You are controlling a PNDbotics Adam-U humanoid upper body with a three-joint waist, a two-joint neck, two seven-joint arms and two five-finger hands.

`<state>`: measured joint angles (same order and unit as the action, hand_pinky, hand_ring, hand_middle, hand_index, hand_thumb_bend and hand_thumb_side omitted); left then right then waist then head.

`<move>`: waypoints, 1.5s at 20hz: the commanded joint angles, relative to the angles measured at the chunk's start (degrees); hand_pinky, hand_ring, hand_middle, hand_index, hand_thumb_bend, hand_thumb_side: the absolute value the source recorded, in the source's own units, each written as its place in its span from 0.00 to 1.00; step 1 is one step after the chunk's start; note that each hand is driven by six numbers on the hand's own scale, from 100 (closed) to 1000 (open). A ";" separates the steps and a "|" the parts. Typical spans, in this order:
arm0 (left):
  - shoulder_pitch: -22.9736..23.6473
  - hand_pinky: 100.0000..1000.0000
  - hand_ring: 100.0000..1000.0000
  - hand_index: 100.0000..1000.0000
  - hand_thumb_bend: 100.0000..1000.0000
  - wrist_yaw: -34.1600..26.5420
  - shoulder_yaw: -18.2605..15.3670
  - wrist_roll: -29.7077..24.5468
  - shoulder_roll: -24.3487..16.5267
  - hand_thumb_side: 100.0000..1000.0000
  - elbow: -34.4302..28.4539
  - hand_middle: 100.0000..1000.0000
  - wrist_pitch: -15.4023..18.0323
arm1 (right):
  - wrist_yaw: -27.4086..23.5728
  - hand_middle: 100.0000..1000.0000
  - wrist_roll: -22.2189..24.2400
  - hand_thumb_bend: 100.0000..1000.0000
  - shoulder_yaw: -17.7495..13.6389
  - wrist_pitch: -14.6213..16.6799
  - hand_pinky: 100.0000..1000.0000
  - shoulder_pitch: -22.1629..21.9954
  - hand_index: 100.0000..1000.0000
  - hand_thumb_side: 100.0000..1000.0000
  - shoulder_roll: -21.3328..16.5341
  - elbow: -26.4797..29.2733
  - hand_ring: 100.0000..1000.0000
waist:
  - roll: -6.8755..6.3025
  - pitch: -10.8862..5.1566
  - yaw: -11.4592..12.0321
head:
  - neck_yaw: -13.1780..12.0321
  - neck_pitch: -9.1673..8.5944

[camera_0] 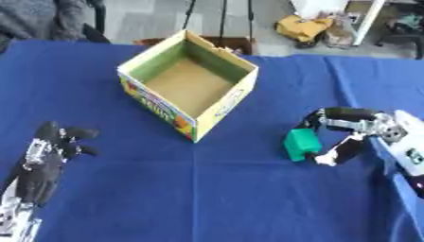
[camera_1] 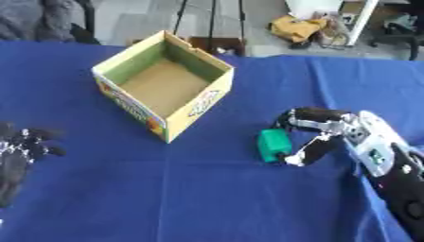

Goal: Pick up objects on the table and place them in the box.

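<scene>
At the lower left we find the left hand raised above the blue tablecloth, fingers pointing to the right, relaxed and slightly spread, holding nothing. It is well apart from the other items.

Toward the centre, farther back, we note an open cardboard box with yellow printed outer walls and a green inner lining. It stands upright, turned corner-on to us, and its brown floor shows nothing inside.

Right of the box, and apart from it, a small green block sits at table level. The right hand comes in from the right edge. Its upper fingers curve over above the block, and a lower digit reaches in just beside the block's right side. The block lies at the mouth of this bracket, by the fingertips. We cannot tell whether any fingertip actually touches it.
</scene>
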<state>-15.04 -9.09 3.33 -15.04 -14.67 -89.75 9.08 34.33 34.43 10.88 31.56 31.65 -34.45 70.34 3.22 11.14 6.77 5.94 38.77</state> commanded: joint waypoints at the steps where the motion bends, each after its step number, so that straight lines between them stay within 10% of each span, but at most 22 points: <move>1: -0.47 0.56 0.77 0.60 0.35 -0.11 -0.15 0.09 -0.74 1.00 -0.51 0.55 0.11 | 0.47 0.52 -0.05 0.00 -0.33 4.02 0.64 0.49 0.44 0.14 -2.04 2.48 0.66 | -0.09 -0.74 -0.04 | -0.07 -0.04; 15: -0.25 0.56 0.77 0.60 0.35 0.04 -0.16 0.11 -1.17 1.00 -0.41 0.55 0.02 | -4.55 0.51 -3.87 0.00 -1.56 2.44 0.64 3.87 0.41 0.00 -6.29 9.64 0.67 | 0.76 -1.13 -0.01 | -0.53 -0.24; 30: -2.02 0.56 0.76 0.60 0.34 -0.32 1.59 -1.54 -1.56 1.00 -0.70 0.55 -0.24 | -3.74 0.51 -6.40 0.00 -6.01 0.10 0.65 19.02 0.40 0.00 -3.64 -3.16 0.68 | 2.85 -1.73 6.37 | 2.13 -1.79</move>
<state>-16.19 -9.15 4.76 -16.25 -15.16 -89.44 8.79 30.12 28.35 5.92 31.89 49.25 -37.40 68.12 6.31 10.40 13.40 7.72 37.74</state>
